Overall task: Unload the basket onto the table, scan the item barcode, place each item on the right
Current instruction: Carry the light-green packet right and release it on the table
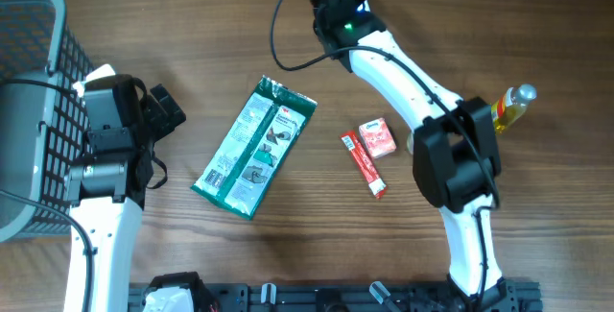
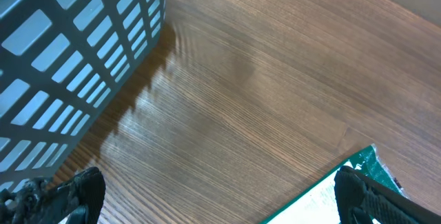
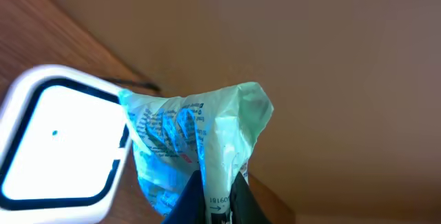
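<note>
The right wrist view alone shows the task's thing clearly. The right gripper point(image 3: 215, 195) is clenched on the lower edge of a pale green packet point(image 3: 207, 131) with blue print, and a strip of small printed digits sits just above the fingertips. The packet stands crumpled and upright, lifted off the wood. Its left side is just beside, perhaps touching, a white-rimmed scanner point(image 3: 58, 145) whose window glows bright. From overhead, neither packet nor scanner can be made out clearly. That view shows only the right arm reaching to the far edge of the bench point(image 1: 432, 24), near its middle, with a sliver of the green packet at the gripper's tip.

The overhead view gives the layout the wrist cameras lack. A large green and white pouch point(image 1: 254, 147) lies flat and slanted at the middle of the bench. To its right are a small red carton point(image 1: 376, 137) and a red stick pack point(image 1: 363, 164), close together. A bottle of yellow oil point(image 1: 508, 106) lies near the right edge, partly behind the right arm. A grey basket point(image 1: 34, 24) fills the far left corner.

The left gripper point(image 1: 163, 110) sits between the basket and the pouch, its jaws released and spread wide with nothing between them. Its own camera shows bare wood between the fingers, the basket's lattice wall at the upper left, and one corner of the pouch by the right finger.
</note>
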Controlling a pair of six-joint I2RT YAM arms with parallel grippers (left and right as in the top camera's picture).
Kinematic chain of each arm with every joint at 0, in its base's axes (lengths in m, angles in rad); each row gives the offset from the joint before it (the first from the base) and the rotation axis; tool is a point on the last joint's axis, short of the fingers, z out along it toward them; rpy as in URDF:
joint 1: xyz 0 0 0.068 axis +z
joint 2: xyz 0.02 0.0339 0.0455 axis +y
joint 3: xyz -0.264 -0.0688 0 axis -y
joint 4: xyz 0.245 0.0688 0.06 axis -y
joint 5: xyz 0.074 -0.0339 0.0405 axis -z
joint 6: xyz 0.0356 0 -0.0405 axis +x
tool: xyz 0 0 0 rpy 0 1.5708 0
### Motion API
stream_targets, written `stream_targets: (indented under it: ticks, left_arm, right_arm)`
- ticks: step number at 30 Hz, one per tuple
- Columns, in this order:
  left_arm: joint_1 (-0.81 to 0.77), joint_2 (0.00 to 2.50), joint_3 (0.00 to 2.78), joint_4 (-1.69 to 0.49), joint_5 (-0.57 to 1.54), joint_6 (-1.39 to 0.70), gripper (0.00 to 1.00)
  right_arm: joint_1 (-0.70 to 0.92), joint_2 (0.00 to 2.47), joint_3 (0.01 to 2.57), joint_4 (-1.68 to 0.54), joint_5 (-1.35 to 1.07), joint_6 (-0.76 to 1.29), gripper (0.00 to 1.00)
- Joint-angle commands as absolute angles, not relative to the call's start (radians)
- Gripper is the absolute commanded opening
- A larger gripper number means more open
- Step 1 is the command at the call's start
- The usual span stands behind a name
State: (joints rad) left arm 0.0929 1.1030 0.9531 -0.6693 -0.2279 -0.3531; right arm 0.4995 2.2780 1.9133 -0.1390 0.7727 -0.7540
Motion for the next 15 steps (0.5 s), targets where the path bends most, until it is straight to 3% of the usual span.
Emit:
stream_targets:
  ticks: [1, 15]
  left_arm:
    - [0.097, 1.100, 0.962, -0.667, -0.241, -0.344, 1.00]
    - [0.097, 1.100, 0.962, -0.670, -0.241, -0.344, 1.00]
  right_arm:
    - [0.500, 2.329, 1.922, -0.090, 0.831, -0.813, 0.04]
    - [0.530, 2.366, 1.922, -0.181, 0.808, -0.723, 0.04]
